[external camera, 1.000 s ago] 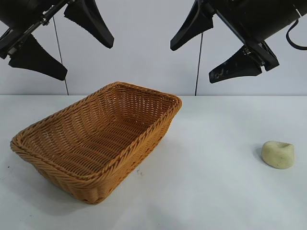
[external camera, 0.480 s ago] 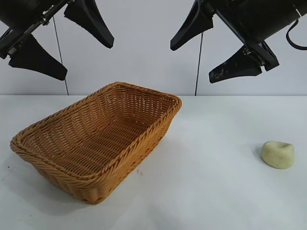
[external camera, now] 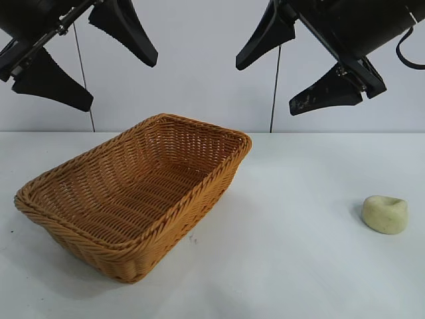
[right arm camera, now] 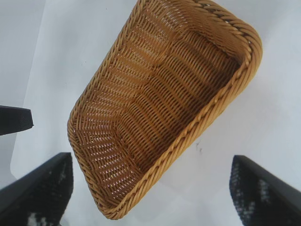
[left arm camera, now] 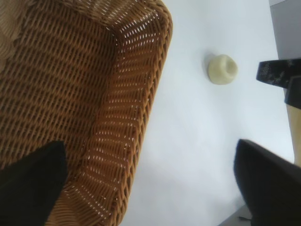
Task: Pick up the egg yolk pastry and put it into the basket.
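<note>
Pale yellow-cream against the white table [external camera: 299, 266]: the egg yolk pastry [external camera: 384, 214] sits alone near the exterior view's right edge, dimple up, well apart from the basket [external camera: 219, 174]. Nothing touches it.

Orange-brown wicker basket lies at centre-left, turned at an angle, empty inside as far as the wrist views show; braided rim intact, sides sloping outward.

Right gripper [external camera: 302, 63] hangs high over the space between basket and pastry, jaws spread wide, holding nothing. Left gripper [external camera: 86, 56] hangs high over the basket's far-left side, jaws likewise wide and empty. Neither is near the table.

Step in hand, as judged: the approach has not begun. The right arm is the closer one to the pastry and the likelier candidate.

Notes on doing it well:
- Bring the open jaws down so the fingers straddle the lump on either side, not onto its dimpled top.
- The pastry looks soft and matte; a hard squeeze would probably dent or crumble it. Close only until it is secure.
- It is low and rounded, so fingertips need to reach close to the table surface or the lump may squirt out sideways.
- Lift clear above the braided rim before crossing; the near wall slopes outward and could catch a low carry.
- Release low over the basket floor, well inside the rim.
</note>
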Tool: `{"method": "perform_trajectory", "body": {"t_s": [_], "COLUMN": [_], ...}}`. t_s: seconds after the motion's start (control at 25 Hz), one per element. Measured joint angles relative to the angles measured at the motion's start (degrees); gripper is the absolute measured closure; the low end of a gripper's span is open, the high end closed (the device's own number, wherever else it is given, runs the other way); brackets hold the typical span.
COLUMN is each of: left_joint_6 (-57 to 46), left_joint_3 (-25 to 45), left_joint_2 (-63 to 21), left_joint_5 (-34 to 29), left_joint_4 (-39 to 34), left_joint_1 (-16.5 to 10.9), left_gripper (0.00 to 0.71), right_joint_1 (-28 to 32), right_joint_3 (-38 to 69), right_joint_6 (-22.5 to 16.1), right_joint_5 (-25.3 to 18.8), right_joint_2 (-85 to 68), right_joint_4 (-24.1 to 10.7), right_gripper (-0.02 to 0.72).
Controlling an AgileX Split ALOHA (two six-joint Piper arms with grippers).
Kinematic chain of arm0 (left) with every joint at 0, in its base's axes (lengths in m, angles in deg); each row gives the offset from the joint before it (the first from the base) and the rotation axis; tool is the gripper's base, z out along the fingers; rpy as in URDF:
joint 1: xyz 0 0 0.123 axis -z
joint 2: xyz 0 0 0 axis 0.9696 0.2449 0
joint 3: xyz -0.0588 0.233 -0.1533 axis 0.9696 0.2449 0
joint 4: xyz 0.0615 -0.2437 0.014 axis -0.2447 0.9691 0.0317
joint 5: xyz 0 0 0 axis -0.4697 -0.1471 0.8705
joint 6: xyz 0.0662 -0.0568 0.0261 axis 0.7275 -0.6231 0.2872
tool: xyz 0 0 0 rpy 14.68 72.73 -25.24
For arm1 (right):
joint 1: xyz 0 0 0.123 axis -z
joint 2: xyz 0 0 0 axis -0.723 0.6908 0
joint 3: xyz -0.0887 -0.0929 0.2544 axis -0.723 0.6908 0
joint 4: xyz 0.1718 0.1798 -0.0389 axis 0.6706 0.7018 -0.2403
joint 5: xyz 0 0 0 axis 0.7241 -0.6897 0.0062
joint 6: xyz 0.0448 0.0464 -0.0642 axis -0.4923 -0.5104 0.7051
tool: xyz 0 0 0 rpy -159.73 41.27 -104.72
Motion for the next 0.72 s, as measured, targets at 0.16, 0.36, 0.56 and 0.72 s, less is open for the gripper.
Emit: {"method": "perform_trajectory", "body": {"t_s": [0.16,0.36,0.56,0.72], "left_joint_6": [-2.2,-10.7,-20.3,-30.9], "left_joint_3": [0.0,0.0,0.3,3.5], "left_joint_2": [-0.1,-2.9,-7.4,-10.3], "left_joint_5": [-1.4,-2.5,-3.9,-5.4], "left_joint_4": [-0.6,-6.6,-13.8,-19.5], "left_joint_1": [0.0,0.0,0.9,4.4], "left_gripper": [0.018,0.018,0.018,0.018], "right_joint_1": [0.0,0.0,0.0,0.0], "right_joint_3": [0.0,0.0,0.0,0.0], "right_joint_6": [0.0,0.0,0.0,0.0], "right_joint_5": [0.0,0.0,0.0,0.0], "right_joint_2": [0.0,0.0,0.0,0.0], "right_joint_4": [0.0,0.0,0.0,0.0], "right_gripper": [0.058,0.058,0.058,0.058]}}
